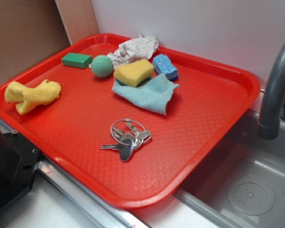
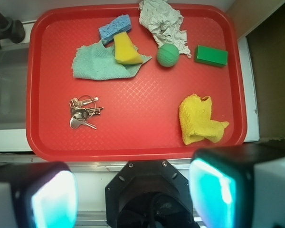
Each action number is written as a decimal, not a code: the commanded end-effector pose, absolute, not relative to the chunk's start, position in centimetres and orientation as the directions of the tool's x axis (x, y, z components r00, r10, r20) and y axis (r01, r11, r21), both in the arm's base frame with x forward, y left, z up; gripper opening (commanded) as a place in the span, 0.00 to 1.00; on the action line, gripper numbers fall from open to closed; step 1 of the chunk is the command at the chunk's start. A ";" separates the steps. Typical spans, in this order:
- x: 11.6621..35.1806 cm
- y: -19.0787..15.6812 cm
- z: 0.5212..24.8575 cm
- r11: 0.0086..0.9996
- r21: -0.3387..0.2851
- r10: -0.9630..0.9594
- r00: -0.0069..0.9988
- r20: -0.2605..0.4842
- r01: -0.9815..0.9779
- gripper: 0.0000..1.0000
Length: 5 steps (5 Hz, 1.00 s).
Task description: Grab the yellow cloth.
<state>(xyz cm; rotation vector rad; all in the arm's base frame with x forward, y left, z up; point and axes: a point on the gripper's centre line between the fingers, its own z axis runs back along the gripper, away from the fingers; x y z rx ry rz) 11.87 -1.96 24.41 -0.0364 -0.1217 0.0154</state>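
Observation:
The yellow cloth is a small crumpled mustard knitted rag. It lies on the red tray near its left edge in the exterior view and at the lower right in the wrist view. My gripper hangs high above the counter, short of the tray's near rim, well apart from the cloth. Its two fingers with cyan pads stand wide apart, nothing between them. The gripper itself does not show in the exterior view.
On the tray lie a yellow sponge atop a light blue-green cloth, a blue sponge, a green ball, a green block, crumpled paper and keys. A sink and faucet stand beside it.

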 end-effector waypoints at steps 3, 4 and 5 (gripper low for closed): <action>13.9 7.2 14.5 0.988 0.088 0.129 0.991 0.018 -0.130 1.00; 12.7 11.6 9.5 0.976 0.084 0.204 0.979 -0.004 -0.203 1.00; 13.2 13.5 5.4 0.983 0.032 0.178 0.984 0.020 -0.179 1.00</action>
